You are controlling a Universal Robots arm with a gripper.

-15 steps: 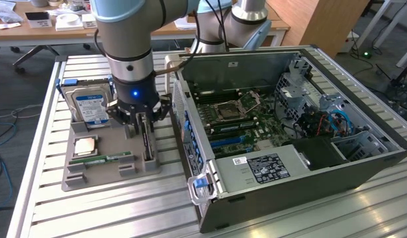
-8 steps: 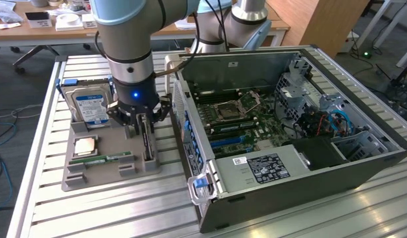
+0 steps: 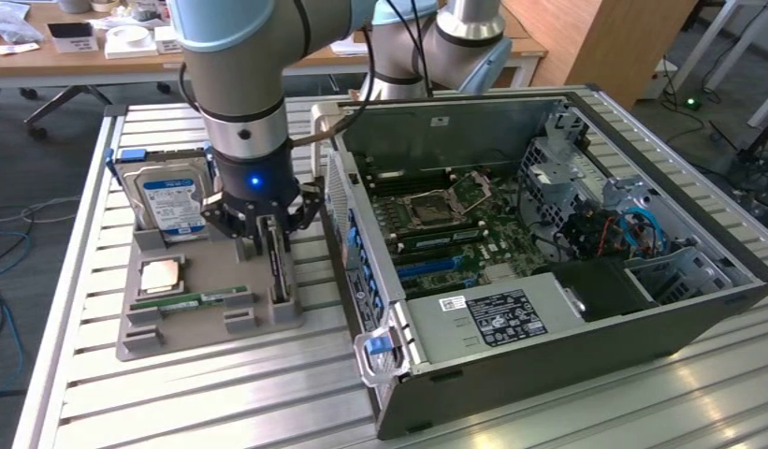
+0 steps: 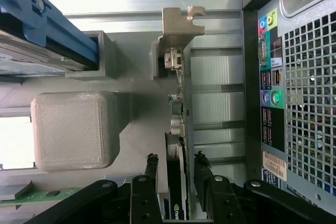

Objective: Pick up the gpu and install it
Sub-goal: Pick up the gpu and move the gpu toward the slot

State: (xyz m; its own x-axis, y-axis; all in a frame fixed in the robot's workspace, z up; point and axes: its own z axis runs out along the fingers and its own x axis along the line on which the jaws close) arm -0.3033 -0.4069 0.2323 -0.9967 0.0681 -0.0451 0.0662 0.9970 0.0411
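The gpu (image 3: 280,267) is a thin dark card standing on edge in a slot of the grey holder (image 3: 209,323), beside the open computer case (image 3: 683,309). My gripper (image 3: 272,245) is lowered over its upper edge, one finger on each side. In the wrist view the gpu (image 4: 177,129) runs away from the gripper (image 4: 176,157), and its silver end bracket (image 4: 177,24) is at the far end. The fingertips (image 4: 152,162) straddle the card with a narrow gap on both sides, so the gripper is open and nothing is lifted.
The holder also carries a blue-labelled hard drive (image 3: 171,196), a square processor (image 3: 159,274) and a green RAM stick (image 3: 190,301). The case's perforated rear panel with ports (image 4: 304,93) stands close beside the card. The motherboard (image 3: 434,224) lies exposed inside the case.
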